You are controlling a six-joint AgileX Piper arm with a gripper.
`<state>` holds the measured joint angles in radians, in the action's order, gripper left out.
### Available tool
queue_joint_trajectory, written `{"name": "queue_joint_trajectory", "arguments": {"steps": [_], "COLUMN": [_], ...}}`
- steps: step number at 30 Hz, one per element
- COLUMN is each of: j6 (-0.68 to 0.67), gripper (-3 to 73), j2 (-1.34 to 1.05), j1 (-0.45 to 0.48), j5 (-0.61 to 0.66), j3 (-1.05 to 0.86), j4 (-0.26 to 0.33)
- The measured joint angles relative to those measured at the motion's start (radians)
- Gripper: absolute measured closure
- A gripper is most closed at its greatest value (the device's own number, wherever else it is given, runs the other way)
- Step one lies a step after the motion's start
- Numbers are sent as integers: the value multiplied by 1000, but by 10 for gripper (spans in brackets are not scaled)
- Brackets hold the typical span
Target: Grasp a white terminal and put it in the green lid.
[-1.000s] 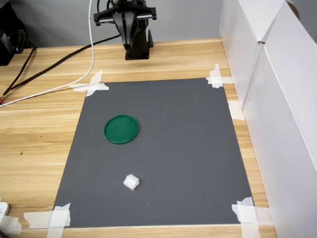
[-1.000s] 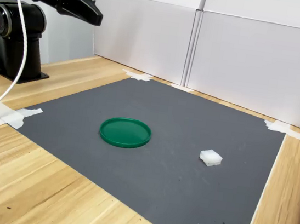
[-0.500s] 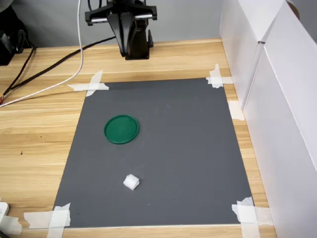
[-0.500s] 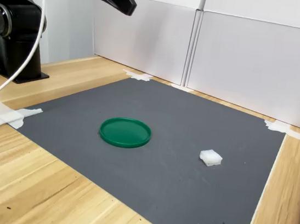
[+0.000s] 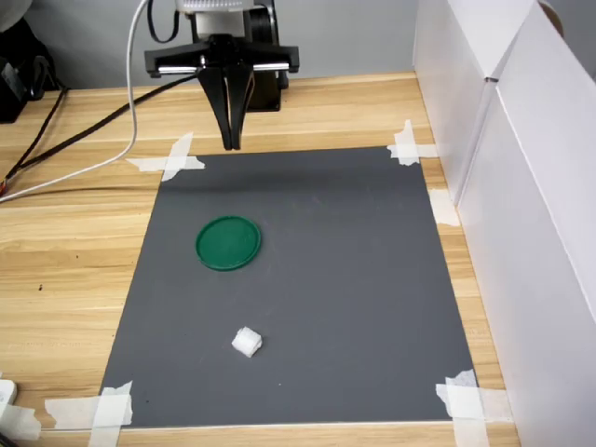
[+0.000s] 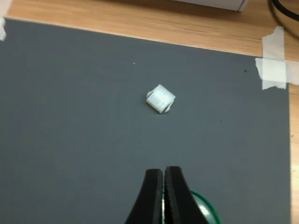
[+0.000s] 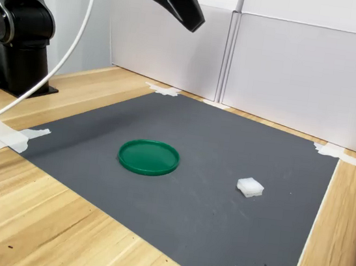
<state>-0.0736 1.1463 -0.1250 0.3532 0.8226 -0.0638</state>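
Around me: a dark grey mat (image 5: 307, 279) lay flat on a light wooden table (image 5: 65, 251), white tape strips (image 5: 172, 158) at its corners. White panels (image 7: 290, 76) walled one side. A white cable (image 5: 88, 163) and black cables (image 5: 84, 126) trailed across the wood.

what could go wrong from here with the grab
The gripper is shut and high above the mat; if it comes down without opening, it would likely knock the white terminal aside. The terminal lies turned at an angle in the wrist view, so unaligned fingers may pinch its corners and slip. The green lid is shallow; a high release might bounce out.
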Motion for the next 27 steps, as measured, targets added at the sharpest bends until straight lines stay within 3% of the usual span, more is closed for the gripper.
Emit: {"name": "queue_joint_trajectory", "arguments": {"steps": [9,17,23,27], "j6": [-82,-303,-380,-508], "gripper": [710,710,710,710], "j2": [178,302,390,450], "j1": [0,2,47,76], "j5": [172,285,380,462], "j3": [201,338,451,514], "j4": [-19,-25,42,101]}}
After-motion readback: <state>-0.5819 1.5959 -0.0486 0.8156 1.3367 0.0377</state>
